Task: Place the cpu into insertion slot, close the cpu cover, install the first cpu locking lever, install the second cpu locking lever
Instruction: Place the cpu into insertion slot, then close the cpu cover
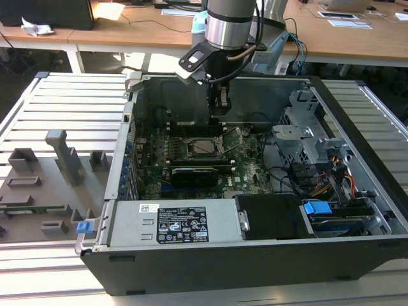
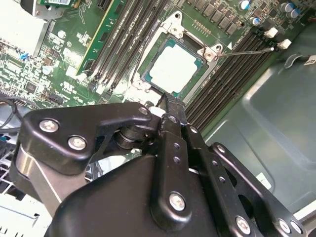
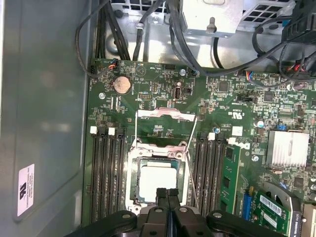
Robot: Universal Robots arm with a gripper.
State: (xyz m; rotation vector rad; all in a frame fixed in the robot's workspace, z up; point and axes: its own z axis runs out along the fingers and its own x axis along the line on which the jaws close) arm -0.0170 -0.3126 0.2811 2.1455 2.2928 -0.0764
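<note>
Over the far edge of the cpu (image 3: 157, 181), the gripper (image 3: 167, 192), fingers pressed together, could jab it or snag the raised lever (image 2: 247, 51) if it drops crooked.

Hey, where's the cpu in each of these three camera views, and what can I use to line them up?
Exterior view: the cpu sits in the middle of the motherboard, just below the gripper in the picture.
First wrist view: the cpu lies between the memory slots, right beyond the gripper.
Second wrist view: the cpu is the pale square just beyond the gripper.
Shared landmark: the gripper.
</note>
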